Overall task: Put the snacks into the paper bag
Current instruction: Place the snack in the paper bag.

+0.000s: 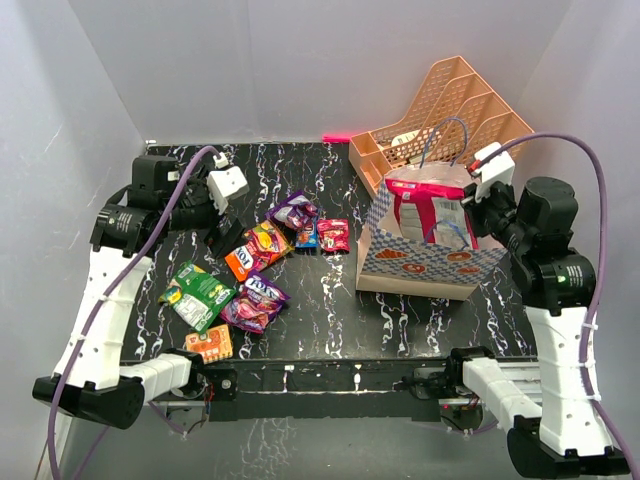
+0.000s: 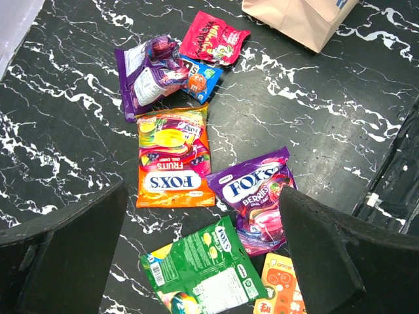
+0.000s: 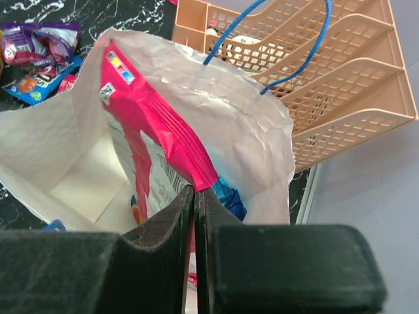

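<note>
Mostly the snacks are light foil packets, soft, crinkly and slippery. A pinch on a flat sealed edge or a lifted corner looks surer than a squeeze across the puffy middle.

Several lie loose on the left half of the bench (image 1: 330, 320). An orange packet (image 2: 171, 160) has a purple packet (image 2: 258, 206) just beside it, and a green packet (image 2: 203, 268) lies nearer the arm. A crumpled violet wrapper (image 2: 147, 72), a blue packet (image 2: 200, 78) and a red packet (image 2: 213, 38) lie closer to the bag. A pink packet (image 3: 157, 124) hangs from the right gripper, partly inside the paper bag (image 1: 430, 262). The bag sits upright and open on the right, in front of a peach organizer (image 1: 440, 110). Its thin paper would probably buckle or tip under a push.

The left fingers (image 1: 222, 236) are spread wide and empty above the loose pile. The right fingers (image 3: 186, 222) are clenched tight over the bag's mouth with their tips at the pink packet. They pinch its edge.

The bench top is smooth black marbling, so packets will likely slide when nudged. Pale walls (image 1: 300, 60) close in the space.
</note>
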`<state>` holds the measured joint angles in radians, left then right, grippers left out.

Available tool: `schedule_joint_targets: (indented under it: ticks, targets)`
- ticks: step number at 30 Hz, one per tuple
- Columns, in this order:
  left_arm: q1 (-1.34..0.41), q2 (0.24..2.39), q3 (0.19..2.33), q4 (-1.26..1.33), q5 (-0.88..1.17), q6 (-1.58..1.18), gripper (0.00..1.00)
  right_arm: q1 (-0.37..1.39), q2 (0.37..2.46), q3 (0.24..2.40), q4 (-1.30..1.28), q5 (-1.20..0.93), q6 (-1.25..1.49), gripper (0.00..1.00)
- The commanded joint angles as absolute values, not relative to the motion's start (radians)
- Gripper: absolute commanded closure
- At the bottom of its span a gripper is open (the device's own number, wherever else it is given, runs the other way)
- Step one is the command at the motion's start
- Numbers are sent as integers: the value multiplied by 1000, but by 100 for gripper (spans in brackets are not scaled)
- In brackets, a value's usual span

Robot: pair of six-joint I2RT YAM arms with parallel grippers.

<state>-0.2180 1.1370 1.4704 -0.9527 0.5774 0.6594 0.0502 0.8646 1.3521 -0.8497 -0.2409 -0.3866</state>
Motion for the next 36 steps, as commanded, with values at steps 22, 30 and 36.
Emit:
schedule_joint_targets:
  ticks: [22,30,36]
  targets:
    - [-212,1133,1467,-987,658,686,2,32,749,1326,-1028,-310,-733,92]
    - [-213,1132,1460,-988,665,693,2,33,754,1275,-1058,-337,-767,91]
    - [-212,1130,1457,-987,666,698,2,32,756,1245,-1068,-341,-767,85]
